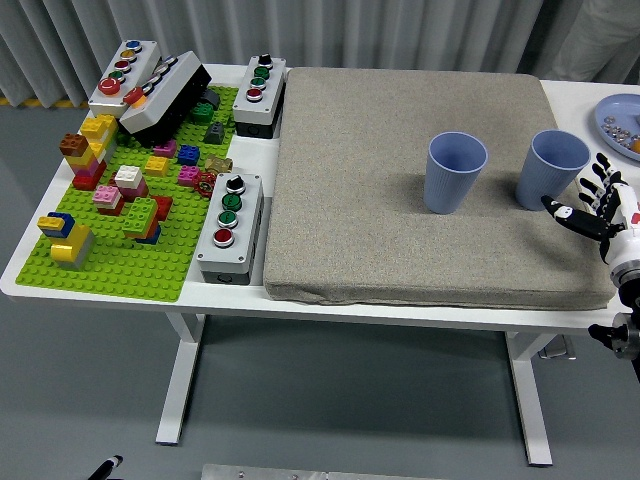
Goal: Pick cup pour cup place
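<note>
From the head view, the right hand [597, 208] comes in at the right edge with its fingers spread wide, holding nothing, just beside the right blue cup [551, 169] but apart from it. That cup stands upright on the grey mat [400, 240], with the left blue cup [455, 172] near it. The mat lies on the white surface [30, 270], beside a green brick baseplate [130, 270] and button boxes [230, 225]

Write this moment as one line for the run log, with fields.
phase: reach | right hand: open, beside right cup, not touching | left cup: upright on mat | left hand: only a fingertip in view
</note>
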### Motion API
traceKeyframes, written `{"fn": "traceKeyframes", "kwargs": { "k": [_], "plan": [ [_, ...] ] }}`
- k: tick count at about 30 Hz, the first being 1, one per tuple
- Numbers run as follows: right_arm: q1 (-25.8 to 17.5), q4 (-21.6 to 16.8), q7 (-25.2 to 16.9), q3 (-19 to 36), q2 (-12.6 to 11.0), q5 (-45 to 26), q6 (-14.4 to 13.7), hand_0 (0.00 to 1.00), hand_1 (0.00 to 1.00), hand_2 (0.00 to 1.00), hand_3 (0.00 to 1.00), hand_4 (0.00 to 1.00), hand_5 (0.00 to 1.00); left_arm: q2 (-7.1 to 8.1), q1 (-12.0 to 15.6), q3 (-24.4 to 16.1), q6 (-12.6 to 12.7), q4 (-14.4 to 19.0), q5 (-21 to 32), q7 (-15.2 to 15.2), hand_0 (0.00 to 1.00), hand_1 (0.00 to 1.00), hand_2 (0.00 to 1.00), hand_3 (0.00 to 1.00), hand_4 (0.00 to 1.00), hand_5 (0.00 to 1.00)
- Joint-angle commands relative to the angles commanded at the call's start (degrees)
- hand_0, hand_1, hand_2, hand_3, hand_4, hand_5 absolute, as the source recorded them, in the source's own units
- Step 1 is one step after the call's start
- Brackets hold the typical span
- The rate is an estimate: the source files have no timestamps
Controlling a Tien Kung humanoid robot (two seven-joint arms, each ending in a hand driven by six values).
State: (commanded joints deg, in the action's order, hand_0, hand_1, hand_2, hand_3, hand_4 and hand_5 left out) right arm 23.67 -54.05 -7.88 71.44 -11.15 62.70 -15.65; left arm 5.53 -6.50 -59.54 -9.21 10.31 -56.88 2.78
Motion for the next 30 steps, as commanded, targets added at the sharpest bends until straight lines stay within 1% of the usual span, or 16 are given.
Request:
{"fn": "traceKeyframes", "kwargs": {
  "k": [13, 19, 30],
  "plan": [
    [1.24, 1.78, -0.32, -0.54, 0.86, -0.72, 0.60, 0.908, 0.890, 0.981, 0.998, 0.879, 0.185, 0.12, -0.29, 0.84, -0.10, 0.00, 0.20, 0.02, 0.864, 0.833, 0.900, 0.797, 0.644, 0.998],
    [2.52, 3.46, -0.56, -1.09, 1.29, -1.86, 1.02, 0.908, 0.888, 0.979, 0.998, 0.878, 0.190, 0.23, -0.44, 1.54, -0.15, 0.00, 0.43, 0.00, 0.864, 0.833, 0.900, 0.797, 0.643, 0.998],
    [4.90, 5.33, -0.52, -1.73, 2.18, -1.99, 1.25, 0.909, 0.886, 0.976, 0.998, 0.877, 0.197, 0.34, -0.64, 1.93, -0.19, 0.00, 0.54, -0.05, 0.865, 0.834, 0.901, 0.797, 0.646, 0.998]
  ]
}}
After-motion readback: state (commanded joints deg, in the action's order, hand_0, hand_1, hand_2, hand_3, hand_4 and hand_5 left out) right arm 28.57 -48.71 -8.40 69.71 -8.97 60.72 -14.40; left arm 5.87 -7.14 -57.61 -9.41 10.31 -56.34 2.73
